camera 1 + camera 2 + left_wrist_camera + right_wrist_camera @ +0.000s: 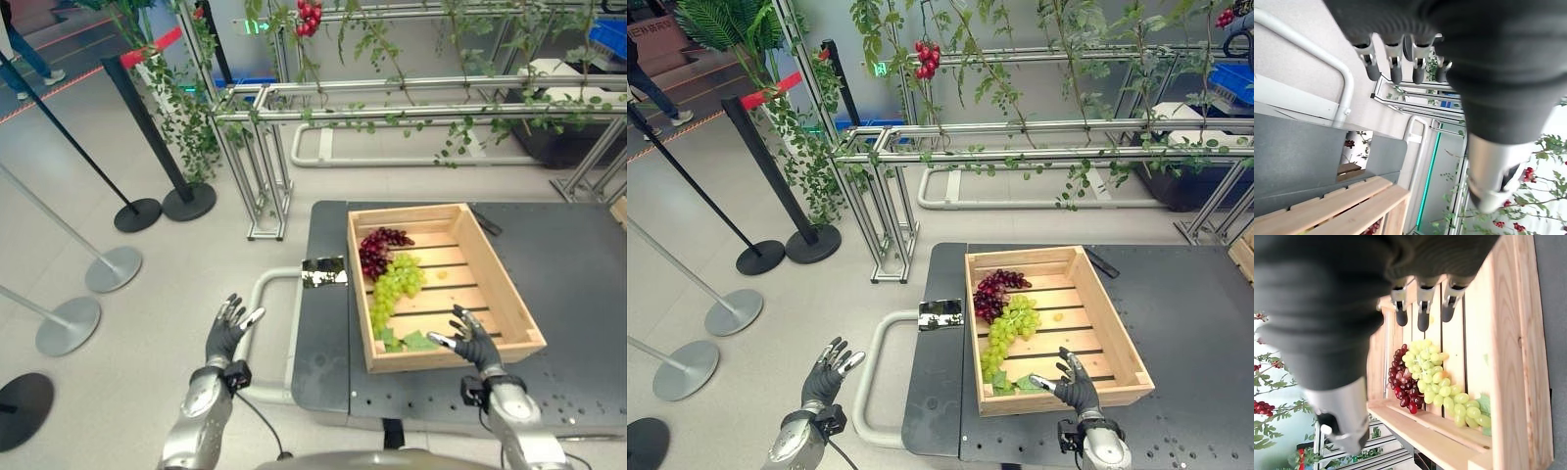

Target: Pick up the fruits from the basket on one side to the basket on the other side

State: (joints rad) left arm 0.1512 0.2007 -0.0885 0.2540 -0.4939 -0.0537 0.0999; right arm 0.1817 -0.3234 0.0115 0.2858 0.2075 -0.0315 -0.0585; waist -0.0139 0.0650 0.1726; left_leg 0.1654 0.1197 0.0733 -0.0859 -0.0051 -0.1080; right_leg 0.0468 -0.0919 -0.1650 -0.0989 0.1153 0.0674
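Right robot hand (477,343), fingers spread and empty, hovers over the crate's (509,299) near rim; the green grapes (395,286) and red grapes (377,249) lie inside along its left wall. Left robot hand (227,331) hangs open off the bench's (578,264) left edge. Looks like the reach-in; next it must close on a bunch.

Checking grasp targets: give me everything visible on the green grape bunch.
The green grape bunch is long and pale yellow-green, lying flat on the slatted floor of the wooden crate, running from mid-crate toward the near wall. Its far end touches the dark red grape bunch; green leaves sit at its near end. One loose grape lies apart. The right hand, open, hovers at the near rim, not touching it.
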